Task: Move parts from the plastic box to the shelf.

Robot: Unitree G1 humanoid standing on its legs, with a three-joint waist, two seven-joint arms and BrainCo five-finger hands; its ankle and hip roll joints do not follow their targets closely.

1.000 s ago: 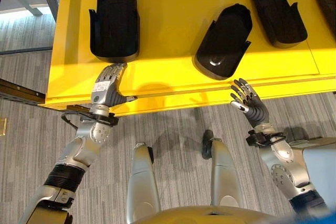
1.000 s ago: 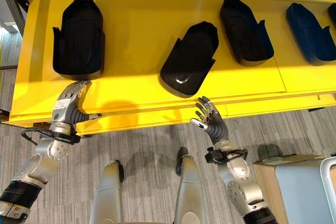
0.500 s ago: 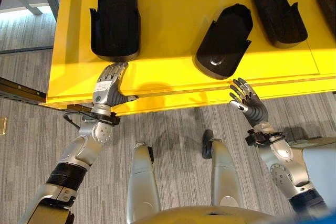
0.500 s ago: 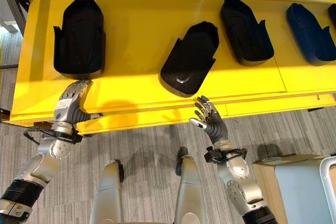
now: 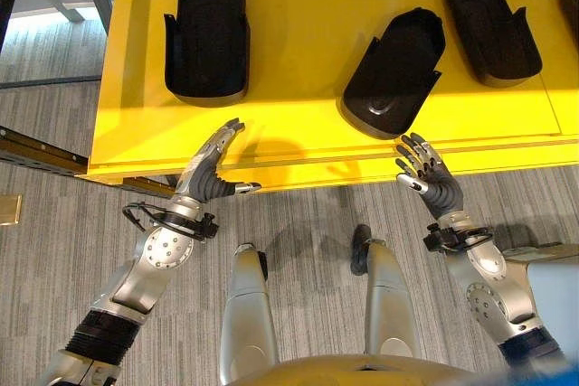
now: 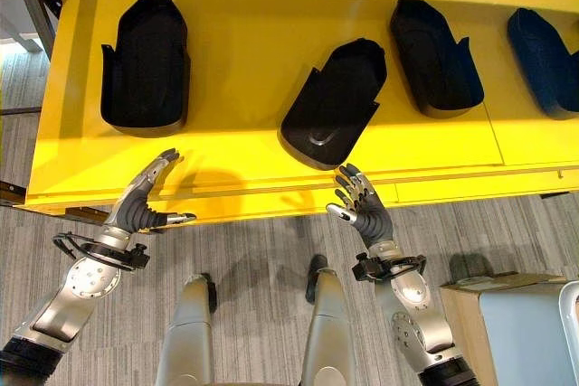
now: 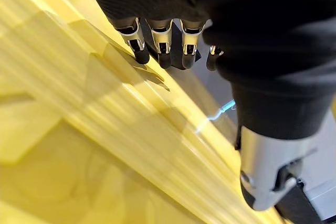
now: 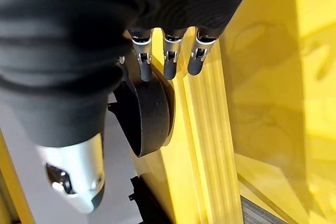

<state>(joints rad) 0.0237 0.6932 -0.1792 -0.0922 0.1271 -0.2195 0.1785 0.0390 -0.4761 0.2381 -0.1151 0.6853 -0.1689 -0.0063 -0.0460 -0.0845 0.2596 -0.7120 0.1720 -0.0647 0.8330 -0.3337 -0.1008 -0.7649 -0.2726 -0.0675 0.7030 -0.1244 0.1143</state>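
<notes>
Both hands empty, fingers loose — left hand point(image 5: 210, 174) & right hand point(image 5: 425, 178) at shelf point(image 5: 298, 146) edge. Angled part point(image 5: 394, 74) just beyond right fingertips; should be nudged straight — gently.

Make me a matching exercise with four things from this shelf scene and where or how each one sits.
Things:
1. black part on the far left
2. tilted black part
3. left hand
4. right hand

Places or states:
A. open, just below the tilted part
B. lying askew near the yellow shelf's front edge
C. open, at the shelf edge below the far left part
D. lying straight

Pairs: 1-D, 2-B, 3-C, 4-A
</notes>
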